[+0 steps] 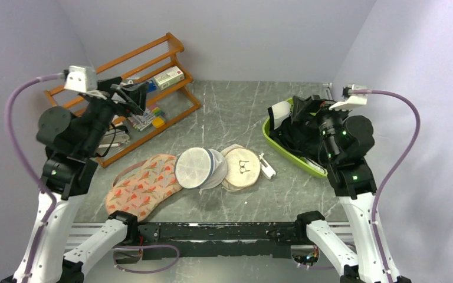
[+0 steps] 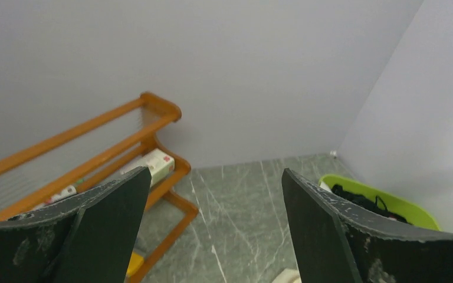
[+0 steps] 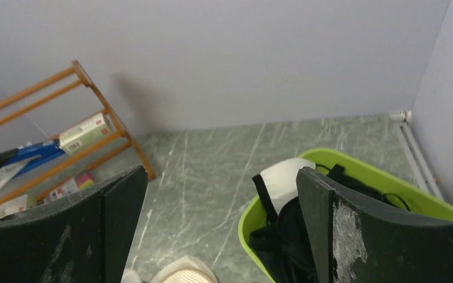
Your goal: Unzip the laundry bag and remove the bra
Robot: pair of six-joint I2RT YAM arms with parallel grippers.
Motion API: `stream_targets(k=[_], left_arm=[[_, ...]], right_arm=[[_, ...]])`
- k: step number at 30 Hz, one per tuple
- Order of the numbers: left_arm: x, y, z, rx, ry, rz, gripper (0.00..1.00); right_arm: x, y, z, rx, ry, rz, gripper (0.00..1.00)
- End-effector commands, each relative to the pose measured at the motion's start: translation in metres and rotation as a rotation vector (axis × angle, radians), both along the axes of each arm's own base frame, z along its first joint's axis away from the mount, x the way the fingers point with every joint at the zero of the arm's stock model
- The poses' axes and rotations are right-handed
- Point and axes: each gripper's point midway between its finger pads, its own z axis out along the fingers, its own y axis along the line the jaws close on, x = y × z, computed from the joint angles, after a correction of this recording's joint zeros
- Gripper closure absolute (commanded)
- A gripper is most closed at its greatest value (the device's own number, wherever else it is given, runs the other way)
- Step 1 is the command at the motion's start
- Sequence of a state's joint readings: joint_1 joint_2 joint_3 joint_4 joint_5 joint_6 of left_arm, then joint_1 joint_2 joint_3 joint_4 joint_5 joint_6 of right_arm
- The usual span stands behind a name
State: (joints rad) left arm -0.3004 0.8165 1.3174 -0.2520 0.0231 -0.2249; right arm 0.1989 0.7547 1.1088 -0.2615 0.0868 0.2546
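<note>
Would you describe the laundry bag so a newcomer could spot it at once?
On the grey table, three flat pouches lie in a row near the front edge. The laundry bag is the middle one: round and white mesh, unlike the elongated peach-pink pouch with red-orange flowers and the beige disc.

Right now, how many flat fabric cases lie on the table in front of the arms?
3: the floral pouch at left, the white mesh bag in the middle, the beige disc at right. Others may hide underneath.
</note>
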Motion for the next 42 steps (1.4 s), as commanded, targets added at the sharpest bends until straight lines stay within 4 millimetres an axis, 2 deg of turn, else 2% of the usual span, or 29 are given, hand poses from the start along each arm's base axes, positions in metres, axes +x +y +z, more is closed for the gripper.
stream_targets(k=[1, 6, 11, 15, 21, 23, 25, 28, 30, 32, 34, 36, 38, 42], left_arm=[[0.023, -0.019, -0.026, 0.027, 0.043, -0.048, 0.06], [0.051, -0.039, -0.075, 0.071, 0.148, -0.088, 0.06], [0.070, -0.060, -0.121, 0.120, 0.225, -0.150, 0.06], [0.074, -0.073, -0.148, 0.146, 0.259, -0.187, 0.06], [0.061, -0.092, -0.179, 0.163, 0.375, -0.266, 0.06], [0.052, -0.094, -0.192, 0.168, 0.444, -0.285, 0.06], [0.041, -0.093, -0.208, 0.184, 0.523, -0.299, 0.06], [0.020, -0.088, -0.232, 0.205, 0.637, -0.313, 0.06], [0.005, -0.087, -0.242, 0.205, 0.681, -0.340, 0.06], [-0.009, -0.087, -0.245, 0.194, 0.692, -0.373, 0.06], [-0.018, -0.085, -0.240, 0.178, 0.670, -0.383, 0.06], [-0.022, -0.084, -0.232, 0.162, 0.641, -0.388, 0.06], [-0.022, -0.085, -0.220, 0.142, 0.595, -0.387, 0.06], [-0.010, -0.089, -0.186, 0.098, 0.483, -0.380, 0.06]], right_arm=[[0.014, 0.001, -0.025, 0.017, 0.049, -0.031, 0.00], [0.022, 0.007, -0.065, 0.028, 0.132, -0.034, 0.00], [0.021, 0.008, -0.106, 0.036, 0.222, -0.050, 0.00], [0.013, 0.007, -0.127, 0.061, 0.268, -0.068, 0.00], [-0.001, 0.028, -0.139, 0.067, 0.259, 0.064, 0.00], [-0.004, 0.044, -0.144, 0.073, 0.278, 0.149, 0.00], [-0.006, 0.070, -0.152, 0.080, 0.315, 0.291, 0.00], [-0.018, 0.122, -0.160, 0.105, 0.385, 0.560, 0.00], [-0.030, 0.157, -0.169, 0.096, 0.437, 0.690, 0.00], [-0.046, 0.191, -0.187, 0.057, 0.524, 0.768, 0.00], [-0.069, 0.224, -0.214, 0.003, 0.659, 0.842, 0.00], [-0.100, 0.252, -0.235, -0.068, 0.772, 0.917, 0.00], [-0.136, 0.270, -0.256, -0.163, 0.862, 0.950, 0.00], [-0.182, 0.274, -0.287, -0.289, 0.953, 0.928, 0.00]])
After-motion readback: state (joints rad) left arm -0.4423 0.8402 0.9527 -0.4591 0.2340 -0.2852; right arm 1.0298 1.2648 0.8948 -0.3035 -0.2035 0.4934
